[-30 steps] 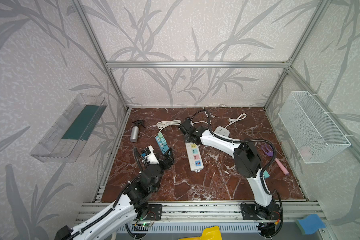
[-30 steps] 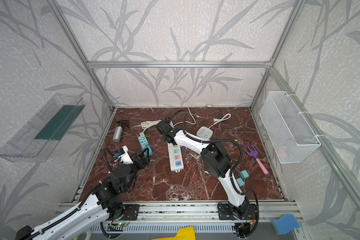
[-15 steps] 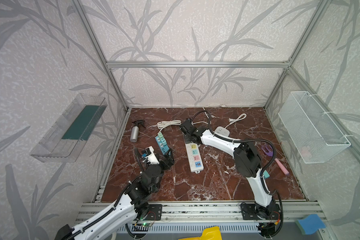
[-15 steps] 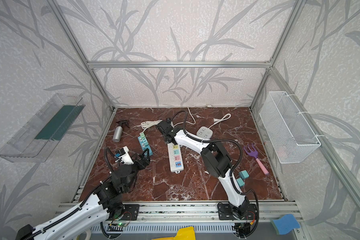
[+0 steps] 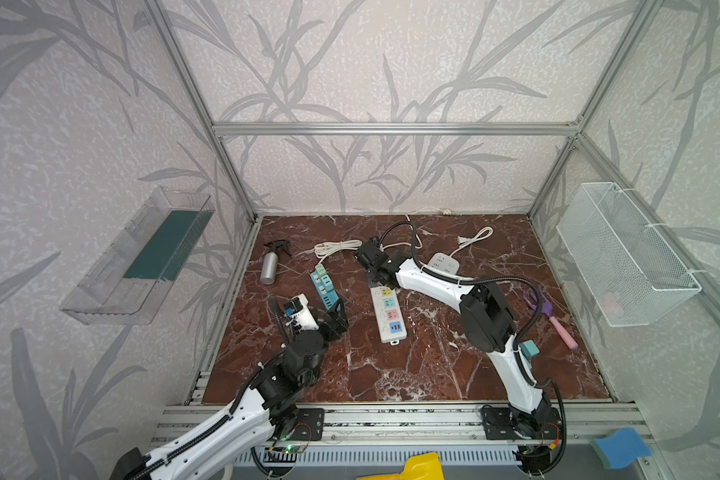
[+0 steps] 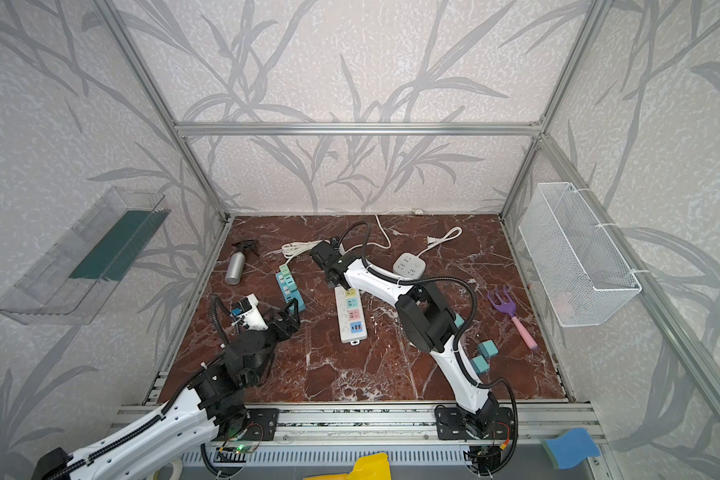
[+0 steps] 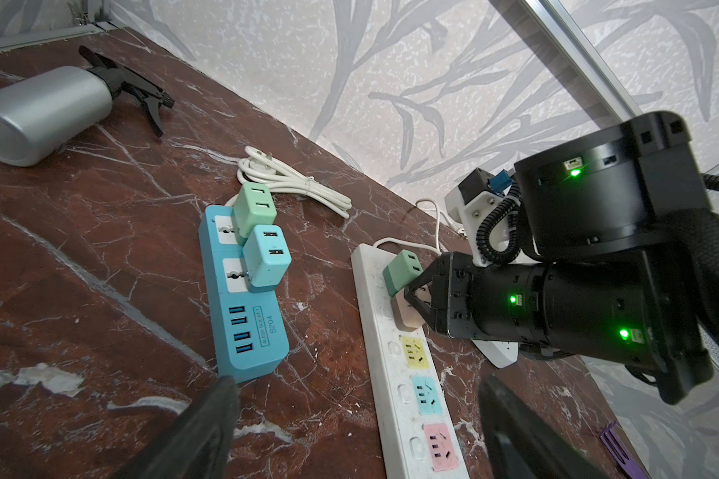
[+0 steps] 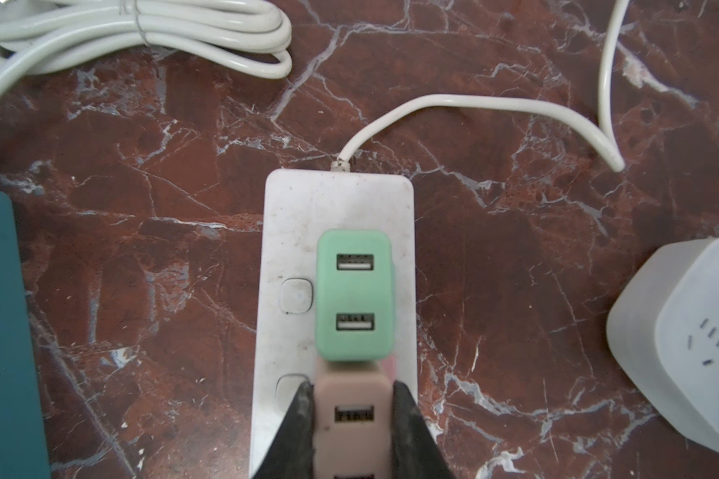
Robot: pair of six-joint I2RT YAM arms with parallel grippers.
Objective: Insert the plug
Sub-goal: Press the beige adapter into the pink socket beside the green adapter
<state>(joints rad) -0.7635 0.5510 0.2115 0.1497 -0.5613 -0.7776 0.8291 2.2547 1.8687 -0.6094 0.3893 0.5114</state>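
My right gripper [image 8: 351,387] is shut on a pale pink plug [image 8: 351,419], one finger on each side of it. The plug stands on the white power strip [image 8: 337,199] at its far end, right in front of a green plug [image 8: 352,296] that sits in the end socket. Its prongs are hidden. In the left wrist view the pink plug [image 7: 407,313] rests against the face of the strip [image 7: 391,373]. My left gripper [image 7: 357,385] is open and empty, low over the table by the near end of the blue power strip [image 7: 245,331]. In both top views the right gripper [image 5: 374,276] [image 6: 335,278] reaches over the strip's far end.
The blue power strip [image 5: 323,286] carries a green and a cyan plug. A silver spray bottle [image 5: 270,266] lies at the far left, with a bundled white cord [image 5: 335,247] beside it. A round white socket [image 5: 443,262] and a purple rake [image 5: 547,309] lie to the right. A wire basket [image 5: 624,253] hangs on the right wall.
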